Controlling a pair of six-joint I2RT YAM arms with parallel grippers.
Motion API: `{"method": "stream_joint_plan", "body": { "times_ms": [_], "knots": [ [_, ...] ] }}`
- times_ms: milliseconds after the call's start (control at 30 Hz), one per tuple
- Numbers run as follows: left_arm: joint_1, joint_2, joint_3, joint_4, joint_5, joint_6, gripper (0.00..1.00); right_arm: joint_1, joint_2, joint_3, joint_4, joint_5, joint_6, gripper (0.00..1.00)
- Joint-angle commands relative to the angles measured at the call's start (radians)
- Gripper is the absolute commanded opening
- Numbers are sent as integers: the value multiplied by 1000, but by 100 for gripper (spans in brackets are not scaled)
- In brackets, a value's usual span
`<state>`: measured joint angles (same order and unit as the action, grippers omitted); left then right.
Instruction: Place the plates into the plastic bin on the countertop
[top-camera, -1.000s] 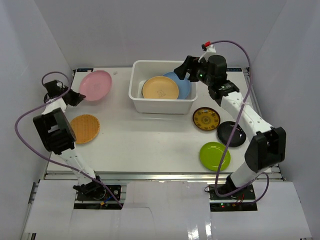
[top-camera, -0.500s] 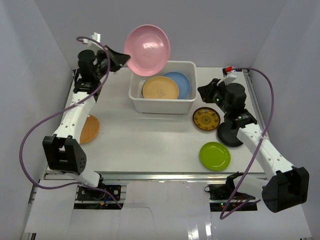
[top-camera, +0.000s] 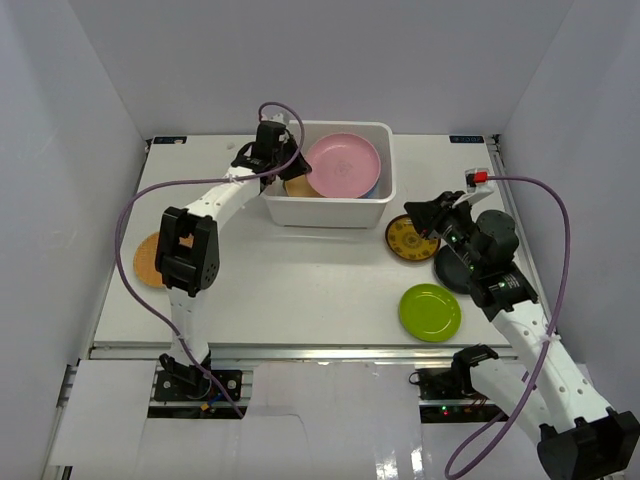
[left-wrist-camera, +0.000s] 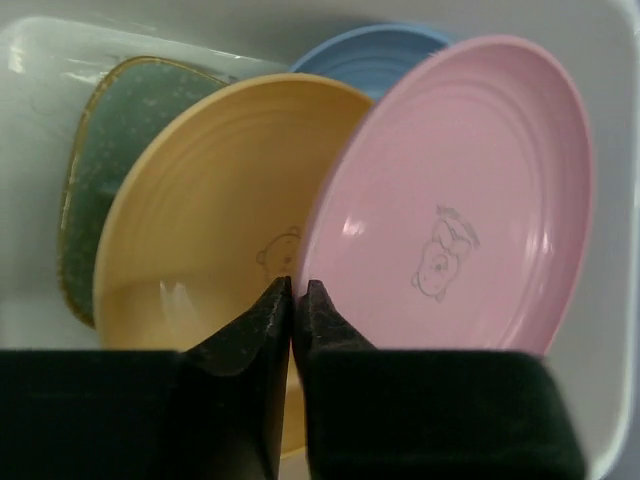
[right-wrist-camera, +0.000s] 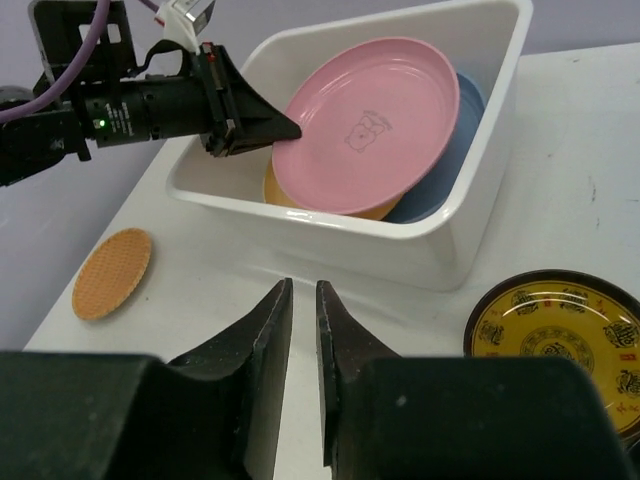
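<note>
The white plastic bin (top-camera: 330, 212) stands at the back of the countertop (top-camera: 290, 290). In it lie a pale green dish (left-wrist-camera: 110, 150), a peach plate (left-wrist-camera: 200, 200) and a blue plate (left-wrist-camera: 375, 60). The pink plate (top-camera: 343, 165) leans on top of them. My left gripper (top-camera: 300, 172) reaches over the bin's left rim and is starting to open at the pink plate's edge (left-wrist-camera: 470, 180). My right gripper (top-camera: 412, 210) hovers right of the bin by the black-and-yellow plate (top-camera: 408, 243). Its jaws (right-wrist-camera: 303, 290) are a slit apart, with only bare table showing between them.
A lime green plate (top-camera: 430, 312) lies at the front right. A black plate (top-camera: 452, 270) sits half under my right arm. An orange plate (top-camera: 148, 262) lies at the left edge, partly behind my left arm. White panels wall the table.
My left arm has brought the pink plate down from above the bin into it, onto the peach and blue plates. My right arm has shifted a little toward the front.
</note>
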<state>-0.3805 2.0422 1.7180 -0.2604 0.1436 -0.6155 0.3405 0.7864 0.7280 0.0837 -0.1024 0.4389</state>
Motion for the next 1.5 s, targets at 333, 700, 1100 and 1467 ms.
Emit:
{"method": "stream_joint_plan", "body": {
  "times_ms": [333, 700, 1100, 1467],
  "knots": [
    [3, -210, 166, -49, -10, 95, 92, 348, 194, 27, 77, 76, 18, 64],
    [5, -1069, -413, -68, -305, 163, 98, 777, 733, 338, 188, 274, 9, 66],
    [5, -1481, -551, -431, -650, 177, 98, 870, 1442, 1025, 73, 251, 156, 77],
    [3, -1522, -483, -504, -538, 154, 98, 844, 1717, 1265, 125, 279, 466, 76]
  ]
}}
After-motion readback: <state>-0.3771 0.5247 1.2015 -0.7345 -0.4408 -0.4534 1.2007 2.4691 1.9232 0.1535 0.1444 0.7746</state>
